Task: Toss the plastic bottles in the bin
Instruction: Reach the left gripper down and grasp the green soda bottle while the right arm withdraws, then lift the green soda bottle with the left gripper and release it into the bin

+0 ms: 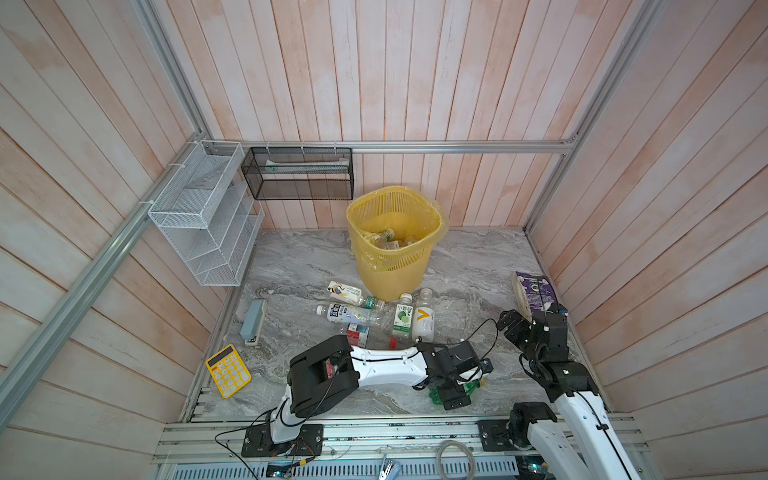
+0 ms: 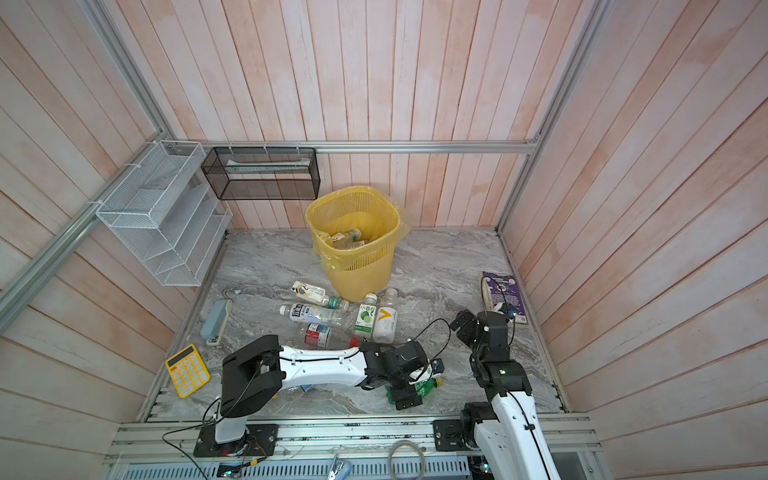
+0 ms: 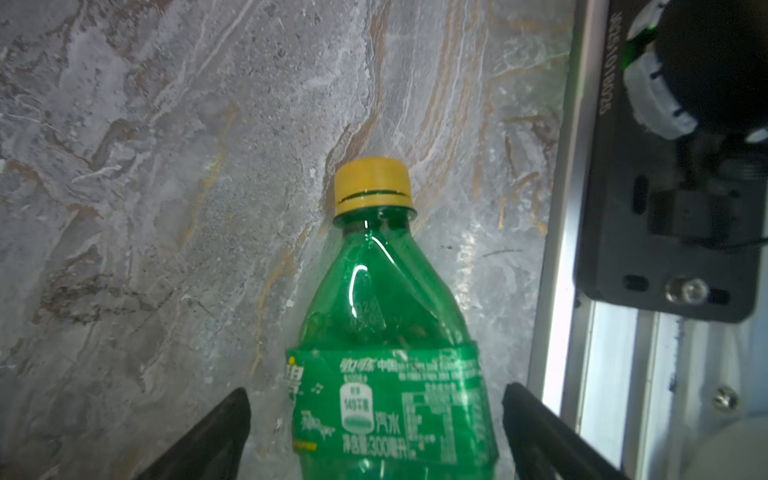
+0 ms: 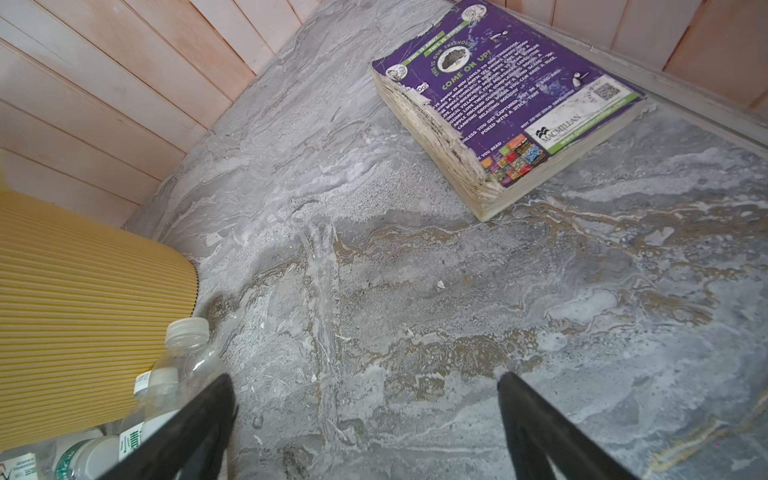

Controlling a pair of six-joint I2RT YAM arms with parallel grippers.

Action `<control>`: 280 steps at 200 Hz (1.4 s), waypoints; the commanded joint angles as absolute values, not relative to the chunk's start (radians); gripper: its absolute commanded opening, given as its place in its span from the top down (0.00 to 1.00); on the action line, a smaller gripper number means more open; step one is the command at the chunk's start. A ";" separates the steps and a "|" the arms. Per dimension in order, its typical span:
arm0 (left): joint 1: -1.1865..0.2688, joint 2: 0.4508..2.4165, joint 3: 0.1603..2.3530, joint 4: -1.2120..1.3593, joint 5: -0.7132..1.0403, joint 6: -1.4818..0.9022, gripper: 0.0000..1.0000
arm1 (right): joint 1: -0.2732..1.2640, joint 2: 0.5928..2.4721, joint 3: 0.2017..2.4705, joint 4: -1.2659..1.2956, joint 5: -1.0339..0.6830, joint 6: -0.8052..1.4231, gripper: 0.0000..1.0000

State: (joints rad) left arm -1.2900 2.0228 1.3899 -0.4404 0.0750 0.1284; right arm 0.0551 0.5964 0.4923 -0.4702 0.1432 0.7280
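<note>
Left claw [image 3: 375, 390] straddles green bottle [image 3: 386, 332] at tabletop's [image 1: 457, 266] front edge

The left arm [image 1: 386, 361] stretches low across the front, claw pointing down, jaws wide with a gap either side of the lying bottle's label, gripping nothing. The right claw [image 4: 365, 376], on its folded arm, hangs wide open and empty near the purple book [image 4: 519, 95]. The yellow bin [image 1: 390, 274] stands well behind.

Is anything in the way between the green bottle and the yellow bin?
Other bottles lie on the floor between the green bottle and the bin, at its foot. Above them nothing visible blocks the way to its open top.
</note>
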 commanded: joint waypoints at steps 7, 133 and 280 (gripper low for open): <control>-1.292 2.072 1.419 -0.480 0.062 0.160 0.11 | 0.048 0.584 0.483 -0.459 0.128 0.716 0.01; -1.250 1.736 1.258 -0.233 0.058 0.012 0.55 | 0.046 0.578 0.477 -0.419 0.128 0.719 0.01; -1.024 1.036 1.082 0.404 -0.370 0.315 0.50 | 0.054 0.687 0.445 -0.073 -0.235 0.633 0.09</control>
State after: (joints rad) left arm -1.1061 0.9947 1.0328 0.3798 -0.3866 0.2890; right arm 0.0498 0.6689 0.4545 -0.1482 -0.1539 0.6598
